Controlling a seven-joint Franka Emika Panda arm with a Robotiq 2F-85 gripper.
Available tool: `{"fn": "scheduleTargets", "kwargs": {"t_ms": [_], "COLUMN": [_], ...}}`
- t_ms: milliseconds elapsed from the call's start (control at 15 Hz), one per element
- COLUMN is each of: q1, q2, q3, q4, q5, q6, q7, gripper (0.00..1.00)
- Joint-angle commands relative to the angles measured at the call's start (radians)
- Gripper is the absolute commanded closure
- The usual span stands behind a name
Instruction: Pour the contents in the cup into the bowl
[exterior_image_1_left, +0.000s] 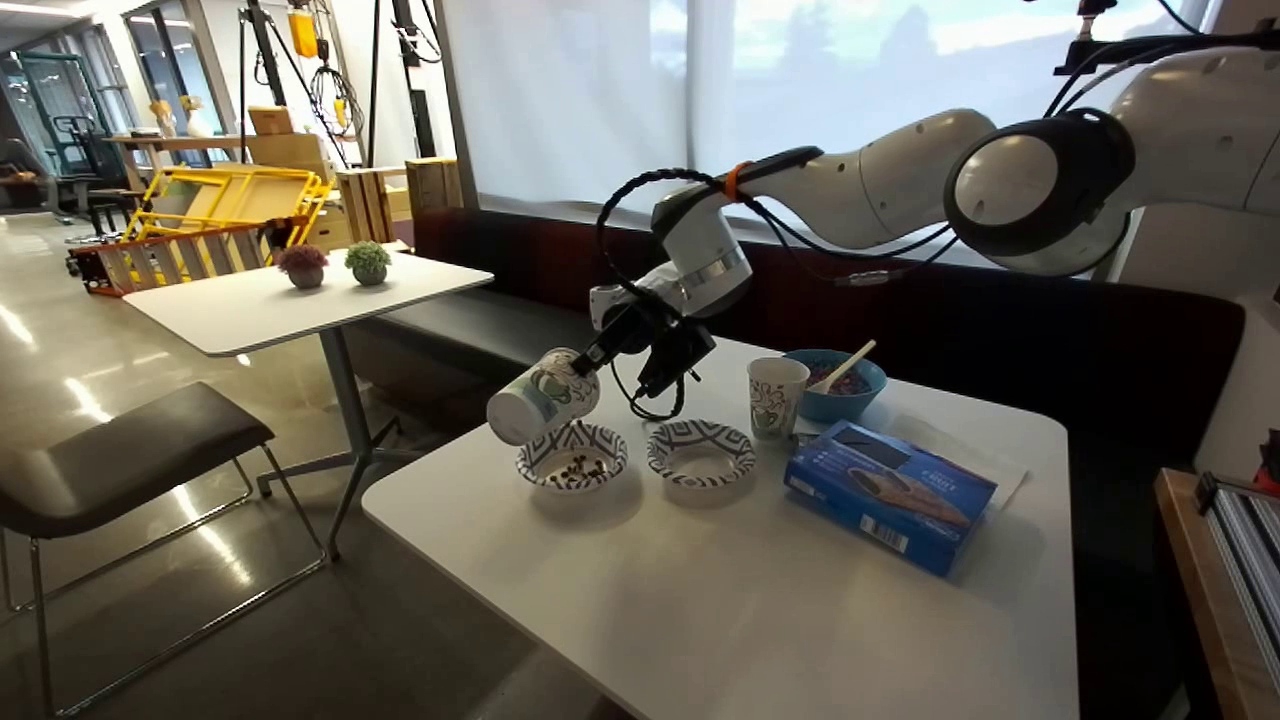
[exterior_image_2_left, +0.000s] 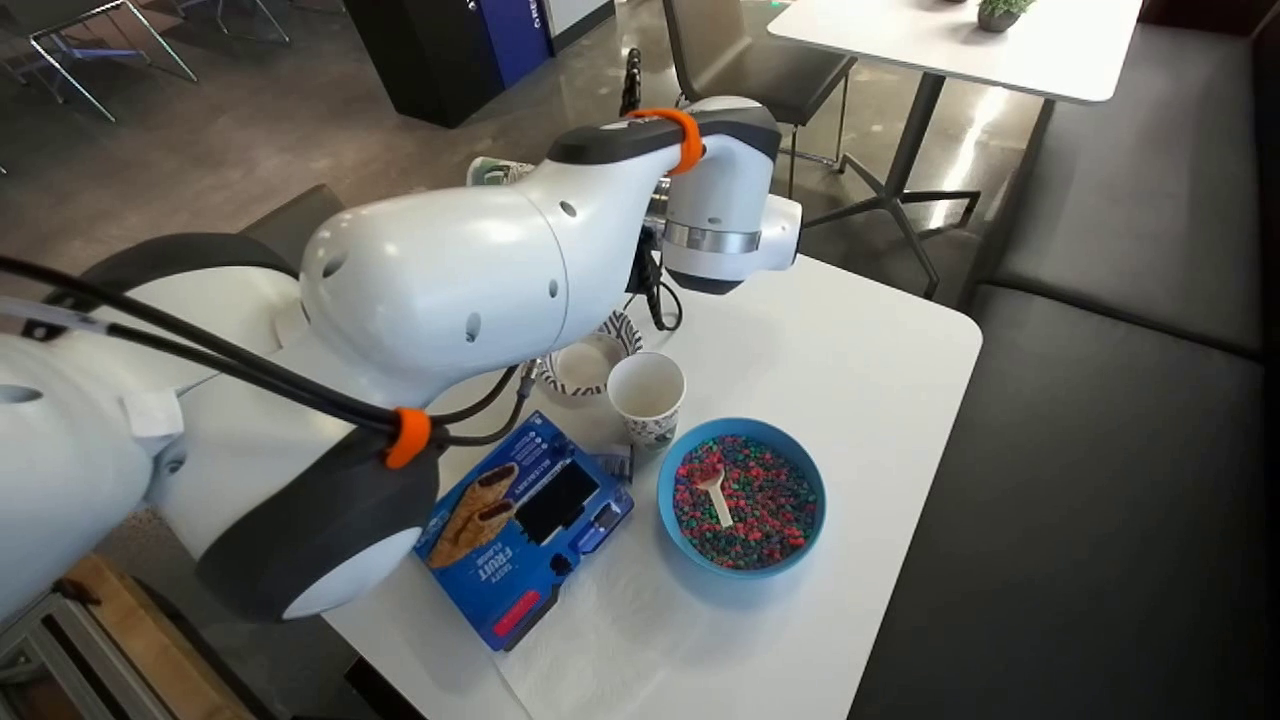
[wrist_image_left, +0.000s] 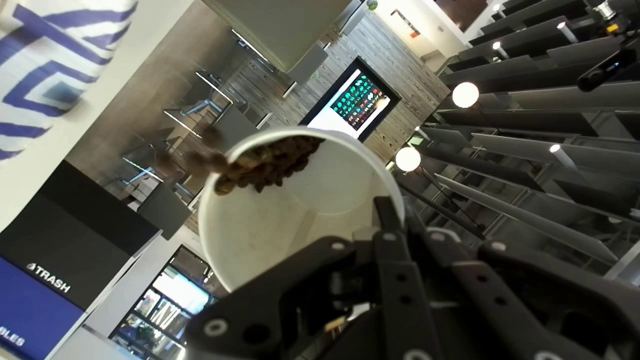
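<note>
Pouring looked partway along in the wrist view. The black gripper (wrist_image_left: 399, 214) was pinching the wall of a tapered white paper cup (wrist_image_left: 300, 210), one finger inside, the other outside. Small brown pieces (wrist_image_left: 275, 162) were heaped within, by the rim; a few blurred ones hung in the air past it. Background aslant: black cabinet marked TRASH (wrist_image_left: 75, 235), lit screen (wrist_image_left: 352, 102).

In an exterior view the cup, printed green and grey, was on its side just above a shallow round white bowl (exterior_image_1_left: 612, 455) with dark-patterned rim; touching or not, could not tell. Dark pieces (exterior_image_1_left: 580, 469) lay in that bowl. Judged: gripping and tipping done, part of the load delivered; left were the remaining pieces, then righting the cup and probably setting it down. A matching patterned bowl (exterior_image_1_left: 738, 452) sat just beside the first. The white tabletop (exterior_image_1_left: 760, 600) also bore an upright printed paper cup (exterior_image_1_left: 777, 402), a round blue bowl (exterior_image_1_left: 845, 408) and a blue cardboard box (exterior_image_1_left: 890, 490). Room: pale window shade (exterior_image_1_left: 570, 100), second white table (exterior_image_1_left: 250, 310) with two small potted plants (exterior_image_1_left: 368, 260).

In an exterior view the white robot arm (exterior_image_2_left: 450, 270) hid the pour; only a scrap of the held cup showed. The blue bowl held red and green bits (exterior_image_2_left: 770, 500), a pale spoon (exterior_image_2_left: 718, 500) in them. Black padded bench (exterior_image_2_left: 1100, 500) ran alongside.
</note>
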Motion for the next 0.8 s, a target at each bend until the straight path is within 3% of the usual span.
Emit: {"fn": "scheduleTargets", "kwargs": {"t_ms": [0,600,733], "q1": [-0.001,-0.008,-0.005], "q2": [0.059,0.082,0.052], "q3": [0.023,0.051,0.014], "q4": [0.071,0.091,0.047], "q5": [0.018,0.040,0.089], "q6": [-0.022,-0.016,-0.017], "q7": [0.016,0.015,-0.004], "gripper": [0.99,0.99,0.99]}}
